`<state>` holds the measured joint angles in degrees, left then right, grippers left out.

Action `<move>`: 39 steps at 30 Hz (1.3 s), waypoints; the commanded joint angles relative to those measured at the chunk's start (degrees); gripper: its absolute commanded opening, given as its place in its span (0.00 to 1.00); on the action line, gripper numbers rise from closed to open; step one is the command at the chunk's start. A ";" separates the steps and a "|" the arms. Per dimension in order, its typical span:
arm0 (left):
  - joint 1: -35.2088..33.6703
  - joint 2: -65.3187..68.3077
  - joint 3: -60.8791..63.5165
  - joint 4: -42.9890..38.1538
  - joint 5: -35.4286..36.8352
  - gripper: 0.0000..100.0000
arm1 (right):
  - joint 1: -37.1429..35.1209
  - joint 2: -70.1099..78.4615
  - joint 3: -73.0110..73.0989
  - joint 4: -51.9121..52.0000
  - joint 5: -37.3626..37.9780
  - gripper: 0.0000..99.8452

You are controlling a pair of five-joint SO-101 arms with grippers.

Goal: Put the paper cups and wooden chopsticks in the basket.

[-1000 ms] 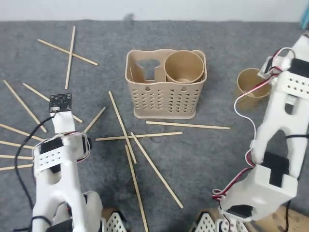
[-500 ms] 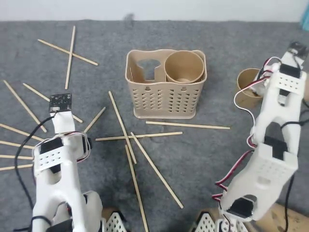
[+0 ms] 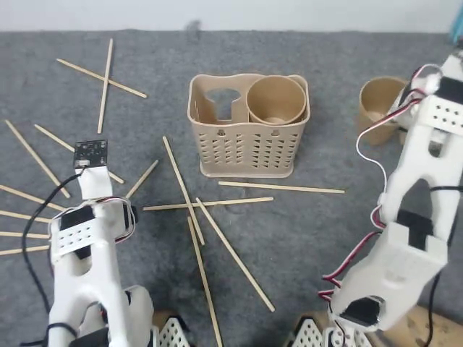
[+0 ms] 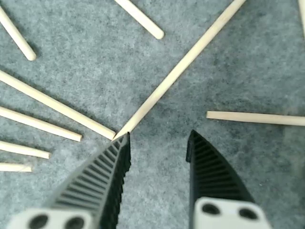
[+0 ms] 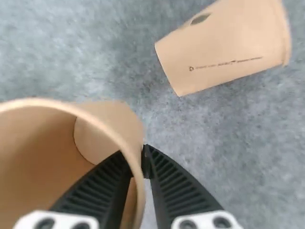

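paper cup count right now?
3: one cup inside the basket, one held cup gripped by its rim in the right end effector, one tipped cup lying on the carpet nearby. Others may be hidden.

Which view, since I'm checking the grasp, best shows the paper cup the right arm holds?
The right wrist view: the right gripper pinches the paper cup by its wall, close up. The high view has the cup partly behind the right arm. The left wrist view faces chopsticks.
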<state>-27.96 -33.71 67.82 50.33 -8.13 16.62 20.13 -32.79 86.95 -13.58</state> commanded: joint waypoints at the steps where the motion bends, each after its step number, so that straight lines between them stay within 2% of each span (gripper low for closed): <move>1: 0.44 -1.76 -0.22 -1.14 -0.44 0.18 | 0.31 -7.34 -7.47 5.93 -0.26 0.01; 8: 0.44 -1.76 -0.22 -1.14 -0.44 0.18 | -4.53 -12.97 -17.85 10.59 -0.62 0.01; 20: 0.18 -1.76 -0.22 -1.14 -0.44 0.18 | -25.10 -21.23 -26.73 14.02 -0.18 0.01; 24: 0.18 -1.76 -0.22 -1.14 -0.44 0.18 | -31.60 -21.49 -26.55 15.96 3.16 0.01; 39: 0.18 -1.76 -0.22 -1.14 -0.44 0.18 | -32.31 -21.41 -14.33 15.78 7.03 0.01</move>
<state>-27.96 -33.71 67.82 50.33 -8.13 -15.38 1.67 -47.30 100.66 -8.13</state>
